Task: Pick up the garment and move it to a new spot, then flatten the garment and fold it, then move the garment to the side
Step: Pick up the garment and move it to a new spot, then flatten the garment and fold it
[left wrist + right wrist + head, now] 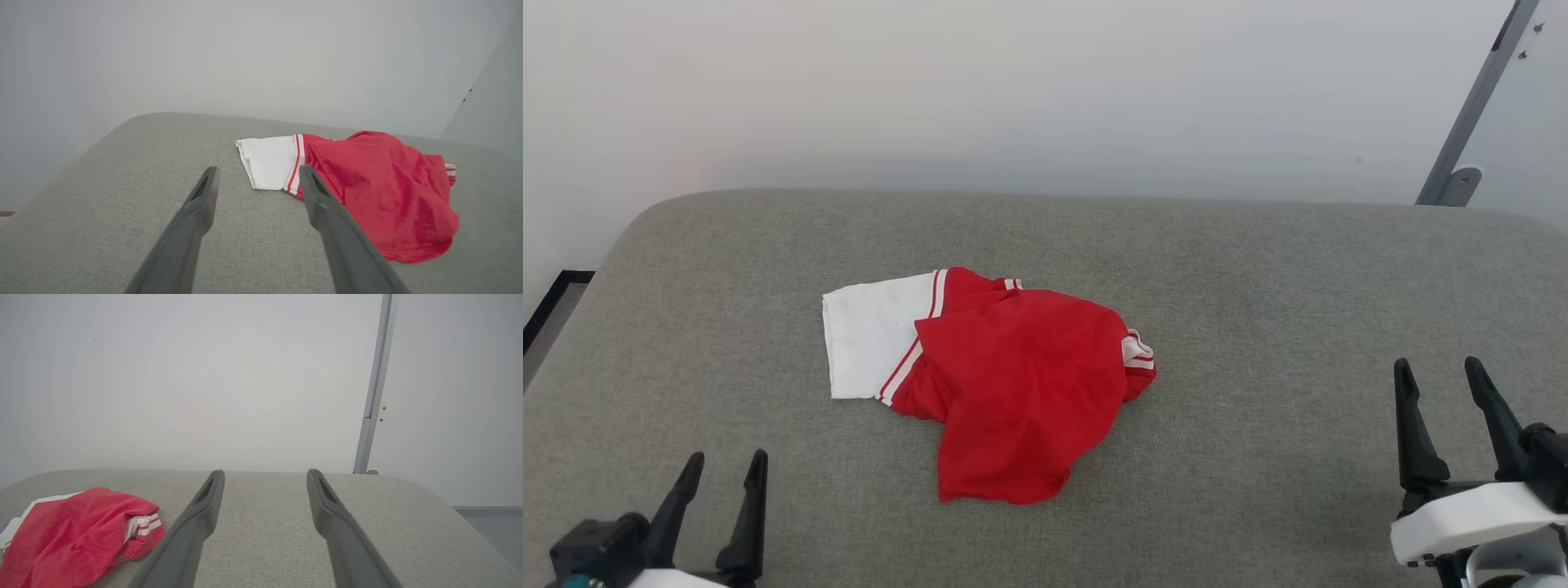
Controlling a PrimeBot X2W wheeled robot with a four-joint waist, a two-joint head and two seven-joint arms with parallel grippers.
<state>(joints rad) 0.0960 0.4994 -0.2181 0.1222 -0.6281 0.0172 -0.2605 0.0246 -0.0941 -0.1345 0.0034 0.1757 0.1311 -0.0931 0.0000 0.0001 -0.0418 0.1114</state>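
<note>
The garment (1005, 380) is a red T-shirt with white sleeves and striped trim, lying crumpled in the middle of the grey padded surface (1258, 278). One white sleeve spreads flat to its left. My left gripper (727, 467) hovers open near the front left, apart from the cloth. In the left wrist view the garment (380, 183) lies ahead and to the right of that open gripper (258, 172). My right gripper (1437, 371) stands open at the front right, well clear of the shirt. The right wrist view has the garment (77, 535) at lower left of the open gripper (265, 475).
A pale wall (1013, 90) rises behind the padded surface. A grey metal post (1474, 102) leans at the back right. The surface's rounded left corner (645, 216) drops to a dark-edged floor strip (547, 310).
</note>
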